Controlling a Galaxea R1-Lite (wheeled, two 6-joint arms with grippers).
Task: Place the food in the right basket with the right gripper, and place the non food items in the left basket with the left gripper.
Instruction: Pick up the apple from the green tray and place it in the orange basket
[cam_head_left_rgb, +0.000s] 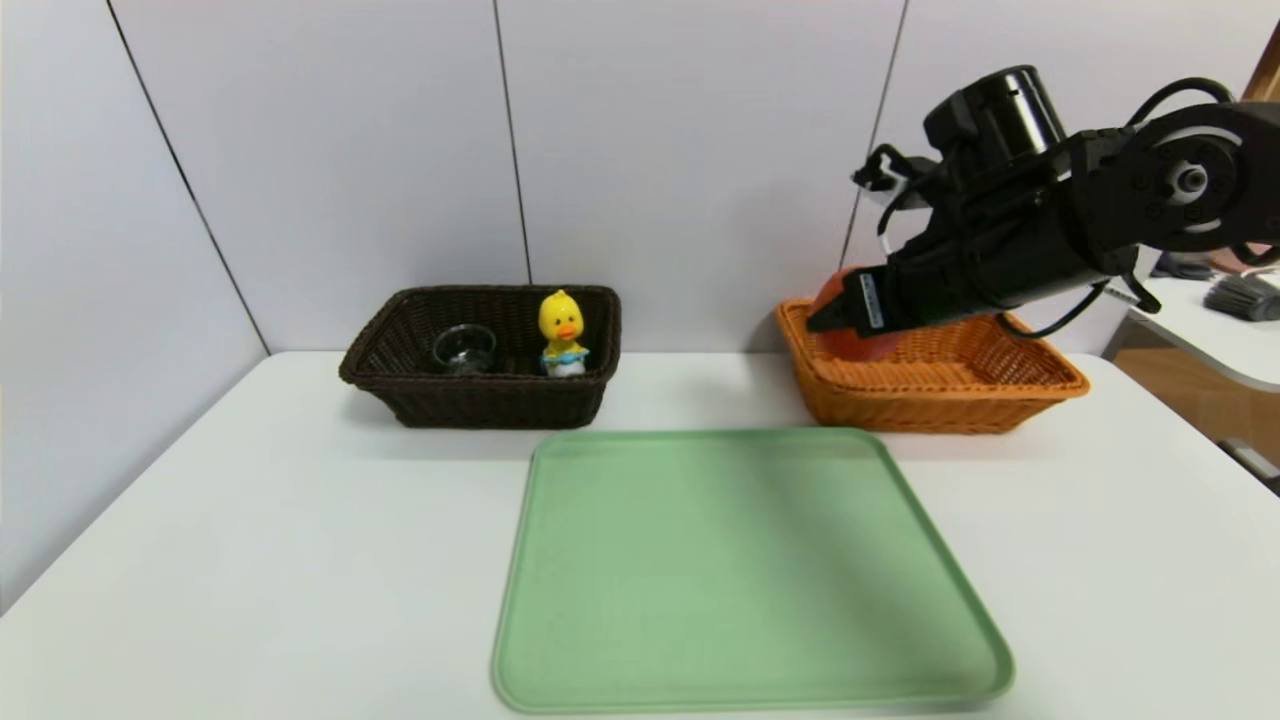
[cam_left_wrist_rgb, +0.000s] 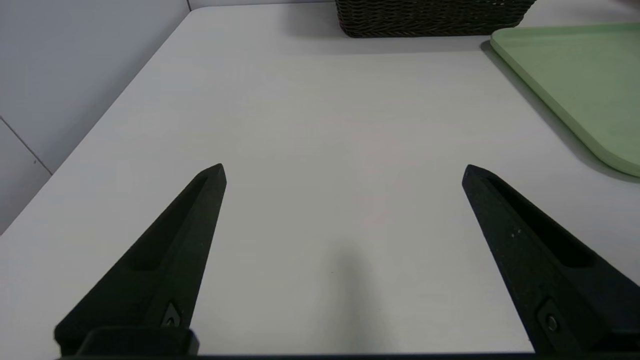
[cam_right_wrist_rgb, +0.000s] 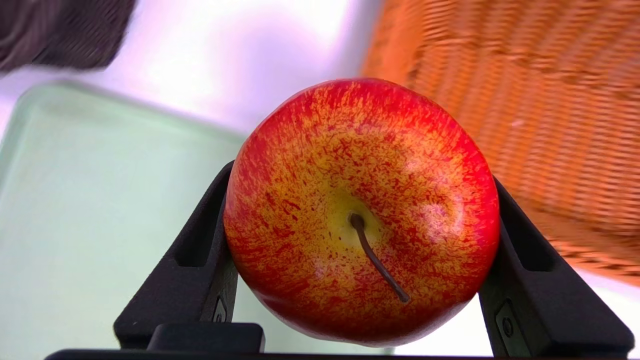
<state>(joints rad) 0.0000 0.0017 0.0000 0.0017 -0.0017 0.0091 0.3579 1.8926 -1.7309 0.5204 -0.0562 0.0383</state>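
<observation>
My right gripper (cam_head_left_rgb: 835, 312) is shut on the red apple (cam_right_wrist_rgb: 360, 210), whose yellow-speckled stem end faces the wrist camera, with one finger on each side. It holds the apple (cam_head_left_rgb: 852, 345) over the left end of the orange basket (cam_head_left_rgb: 940, 392), just above the rim. The dark brown basket (cam_head_left_rgb: 480, 405) at the back left holds the glass cup (cam_head_left_rgb: 465, 348) and the yellow duck toy (cam_head_left_rgb: 563, 333), which stands upright. My left gripper (cam_left_wrist_rgb: 345, 172) is open over bare table in front of the dark basket (cam_left_wrist_rgb: 430, 20), with nothing between its fingers. It is outside the head view.
A flat green tray (cam_head_left_rgb: 740, 570) with nothing on it lies in the middle of the white table, in front of both baskets. Its edge (cam_left_wrist_rgb: 575, 80) runs beside the left gripper. A wall stands close behind the baskets. Another desk (cam_head_left_rgb: 1220, 330) lies off to the right.
</observation>
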